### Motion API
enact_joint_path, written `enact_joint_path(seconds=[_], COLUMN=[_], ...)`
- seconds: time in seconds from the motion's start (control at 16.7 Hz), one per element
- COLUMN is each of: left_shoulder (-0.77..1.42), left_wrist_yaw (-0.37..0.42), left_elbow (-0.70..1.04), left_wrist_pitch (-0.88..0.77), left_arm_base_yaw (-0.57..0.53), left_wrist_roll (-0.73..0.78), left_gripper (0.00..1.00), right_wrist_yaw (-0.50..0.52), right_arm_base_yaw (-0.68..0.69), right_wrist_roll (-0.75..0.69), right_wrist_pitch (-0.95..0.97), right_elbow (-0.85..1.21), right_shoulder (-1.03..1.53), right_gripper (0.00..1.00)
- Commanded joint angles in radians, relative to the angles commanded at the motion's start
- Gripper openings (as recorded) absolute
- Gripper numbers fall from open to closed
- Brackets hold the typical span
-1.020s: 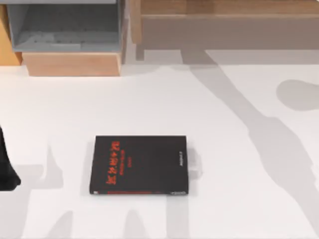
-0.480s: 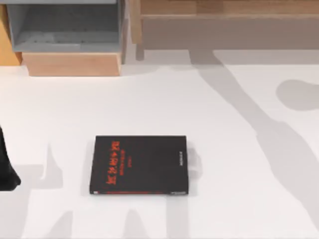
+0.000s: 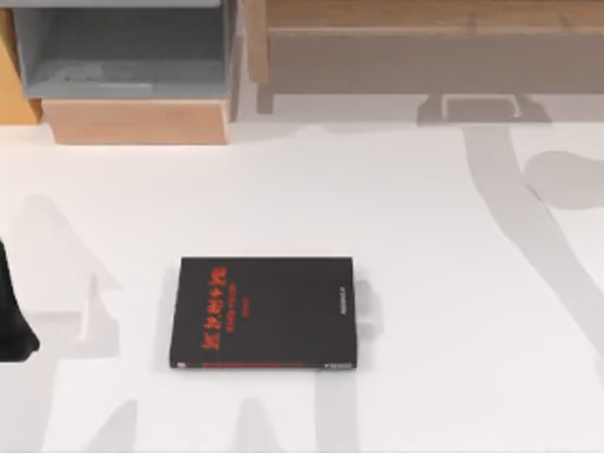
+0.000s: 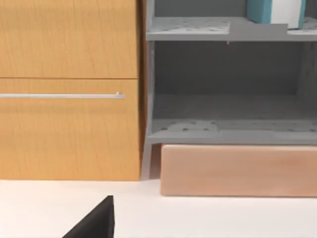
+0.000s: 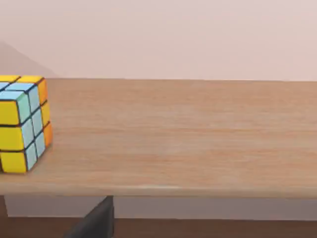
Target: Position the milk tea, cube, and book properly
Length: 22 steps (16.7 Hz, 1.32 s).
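Observation:
The book [image 3: 263,312] lies flat on the white table, left of centre, black cover up with red characters. The cube [image 5: 22,124], tiled in yellow, light blue and orange, stands on a wooden shelf board [image 5: 188,144] in the right wrist view. A dark part of my right gripper [image 5: 94,220] pokes in below that board, apart from the cube. My left arm [image 3: 11,321] is parked at the table's left edge, well left of the book. A dark part of the left gripper [image 4: 94,224] shows in the left wrist view. The milk tea is out of view.
A grey open shelf unit [image 3: 123,57] over a light wooden base [image 3: 137,121] stands at the back left, beside a wooden cabinet with a bar handle [image 4: 62,95]. A teal and white box [image 4: 275,11] sits on its upper shelf. A long wooden shelf [image 3: 425,47] runs along the back right.
The right arm's shadow on the table has swung right and toward the front, its tip now at the foot of the wooden shelf. The book and my left arm have not moved.

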<state>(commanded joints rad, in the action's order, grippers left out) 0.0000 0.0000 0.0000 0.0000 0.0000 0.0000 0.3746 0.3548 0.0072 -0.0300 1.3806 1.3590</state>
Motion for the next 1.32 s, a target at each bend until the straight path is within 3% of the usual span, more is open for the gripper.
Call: enact_joint_path(seconds=[0.42,0.72,0.96,1.32], left_shoulder=[0.0,0.0,0.0,0.0], left_wrist_yaw=[0.0,0.0,0.0,0.0], left_elbow=[0.0,0.0,0.0,0.0], left_wrist_pitch=[0.0,0.0,0.0,0.0], left_arm_base_yaw=[0.0,0.0,0.0,0.0], left_wrist_roll=[0.0,0.0,0.0,0.0], left_gripper=[1.0,1.0,1.0,1.0], right_wrist_yaw=[-0.199,-0.317,-0.37,-0.375], right_arm_base_yaw=[-0.189,-0.301,-0.35,-0.355], right_wrist_roll=[-0.005,-0.006,-0.007,-0.007], right_wrist_pitch=[0.016,0.026,0.03,0.03], right_elbow=[-0.794,-1.216,-1.368,-1.381], right_shoulder=[-0.778,-1.194,-1.347,-1.359], right_gripper=[1.0,1.0,1.0,1.0])
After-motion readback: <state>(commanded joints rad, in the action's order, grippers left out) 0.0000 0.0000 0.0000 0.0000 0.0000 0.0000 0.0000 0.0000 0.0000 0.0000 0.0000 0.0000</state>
